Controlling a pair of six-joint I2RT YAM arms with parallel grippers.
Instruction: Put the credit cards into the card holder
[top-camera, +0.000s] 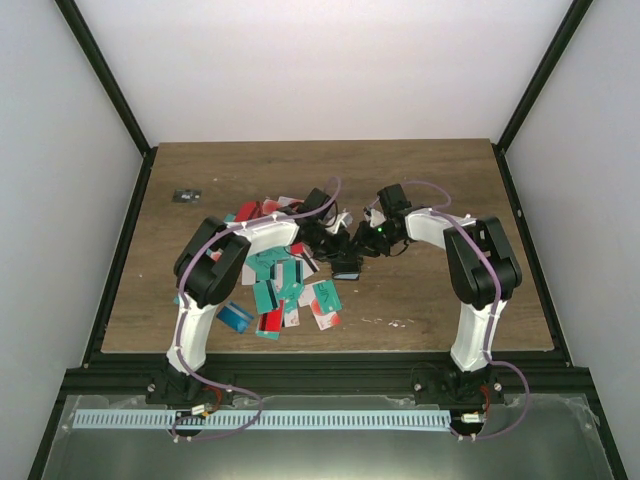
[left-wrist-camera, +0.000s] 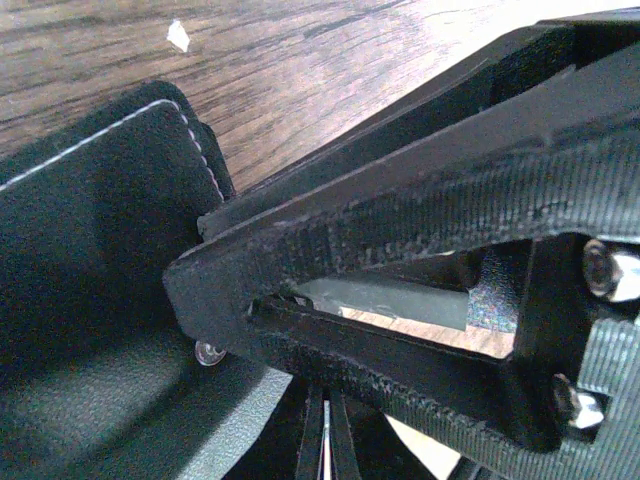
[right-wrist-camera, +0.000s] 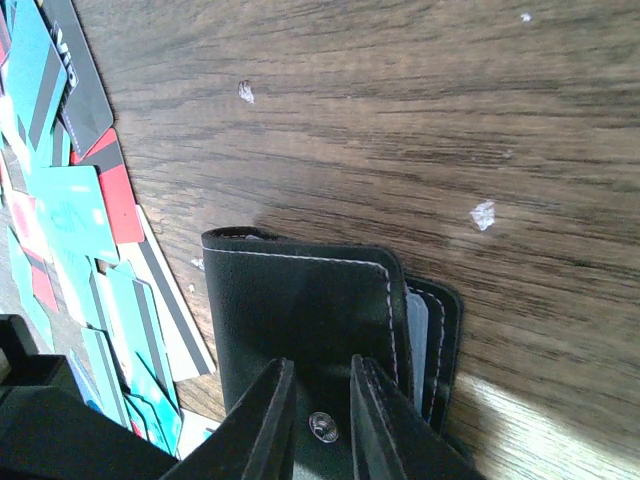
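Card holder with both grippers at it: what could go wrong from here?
The left gripper is shut at the stitched edge of the card holder; pushing on may shove the holder instead of opening it. The right gripper straddles the snap with no clear grip showing, so the holder could slide. The loose credit cards lie right beside it and could get scattered.

Bright, even light; left wrist view blurs close up.
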